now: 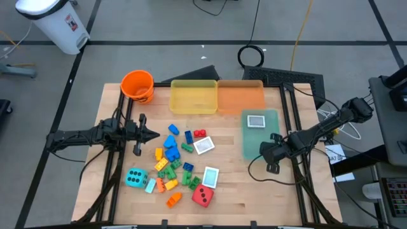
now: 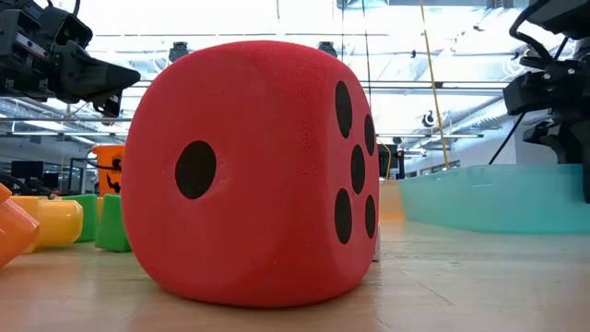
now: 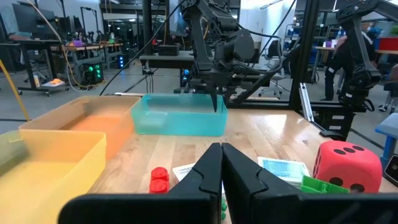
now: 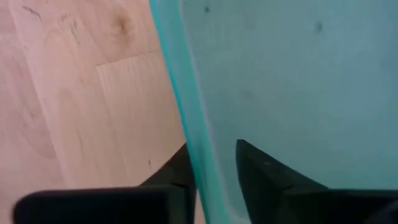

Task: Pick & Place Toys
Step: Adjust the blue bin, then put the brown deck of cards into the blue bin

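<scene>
Landmark: translucent green flat plastic tray [image 1: 261,137] on the wooden table [image 1: 241,191].

Right gripper [image 4: 214,171] sits at the tray's near edge, fingers straddling its thin wall, one inside, one outside.

One white playing card [image 1: 255,121] lies inside the tray, toward its far end.

Left gripper [image 1: 151,134], fingers pressed together and empty, hangs well left of the tray.

Small plastic building bricks [image 1: 170,156], cyan soft die [image 1: 135,178] and red soft die [image 1: 203,195] lie scattered left of the tray.
</scene>
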`<state>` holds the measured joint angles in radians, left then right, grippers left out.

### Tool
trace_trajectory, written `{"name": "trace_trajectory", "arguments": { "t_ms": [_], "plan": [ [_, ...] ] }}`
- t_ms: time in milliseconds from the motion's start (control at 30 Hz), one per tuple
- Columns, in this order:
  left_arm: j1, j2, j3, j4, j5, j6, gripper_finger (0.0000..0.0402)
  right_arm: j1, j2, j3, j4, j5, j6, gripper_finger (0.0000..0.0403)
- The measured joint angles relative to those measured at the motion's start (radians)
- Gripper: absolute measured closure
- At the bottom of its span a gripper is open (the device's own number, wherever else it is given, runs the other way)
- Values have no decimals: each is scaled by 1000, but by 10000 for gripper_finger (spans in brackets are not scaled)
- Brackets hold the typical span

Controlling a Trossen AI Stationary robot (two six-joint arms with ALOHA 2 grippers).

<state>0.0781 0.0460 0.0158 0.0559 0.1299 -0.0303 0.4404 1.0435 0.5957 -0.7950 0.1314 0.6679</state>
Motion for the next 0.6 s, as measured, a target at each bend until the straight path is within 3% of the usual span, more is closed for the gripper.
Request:
{"name": "trace_trajectory", "arguments": {
  "t_ms": [167,300,467,600],
  "plan": [
    [0,0,0,0,0,0,391,-1,0,1,8,-4,-27,227],
    [0,0,0,0,0,0,391,-16,-4,40,-4,-69,-50,172],
    [0,0,0,0,0,0,391,-42,-33,109,-6,-80,-96,135],
    [0,0,0,0,0,0,391,-63,-65,117,118,-32,-197,125]
  ]
}}
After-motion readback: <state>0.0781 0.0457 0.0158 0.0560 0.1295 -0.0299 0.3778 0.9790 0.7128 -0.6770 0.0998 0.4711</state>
